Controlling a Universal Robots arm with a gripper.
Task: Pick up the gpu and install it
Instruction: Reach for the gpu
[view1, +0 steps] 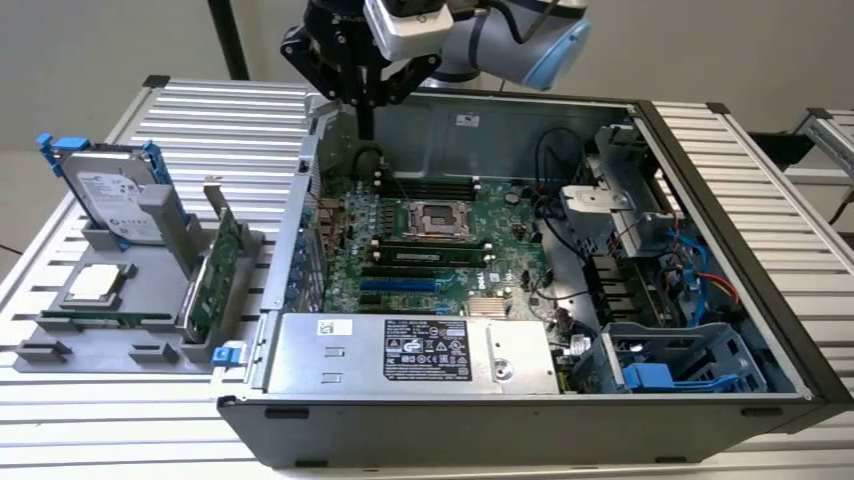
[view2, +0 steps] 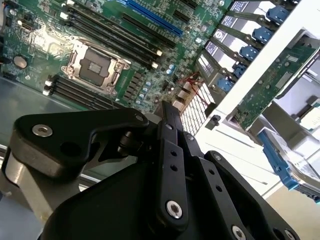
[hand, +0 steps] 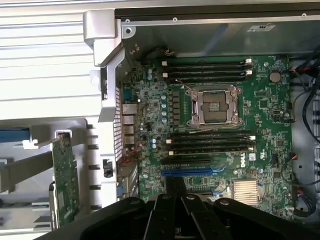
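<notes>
Fingers (view1: 363, 112): clenching together, gripping nothing
gripper (view1: 363, 132): hovering over case (view1: 534, 432), top of exterior view
gpu (view1: 214, 275): standing upright in rack (view1: 94, 352), exterior view's left

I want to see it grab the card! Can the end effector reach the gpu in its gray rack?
Probably yes. The gpu stands upright in the rack outside the computer case, its top edge bare. The end effector hangs over the case, higher than its wall, so nothing seems to block it.

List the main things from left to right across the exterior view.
From the left: hard drive with blue rails, gpu standing on edge, motherboard, blue-gray drive cage.
</notes>
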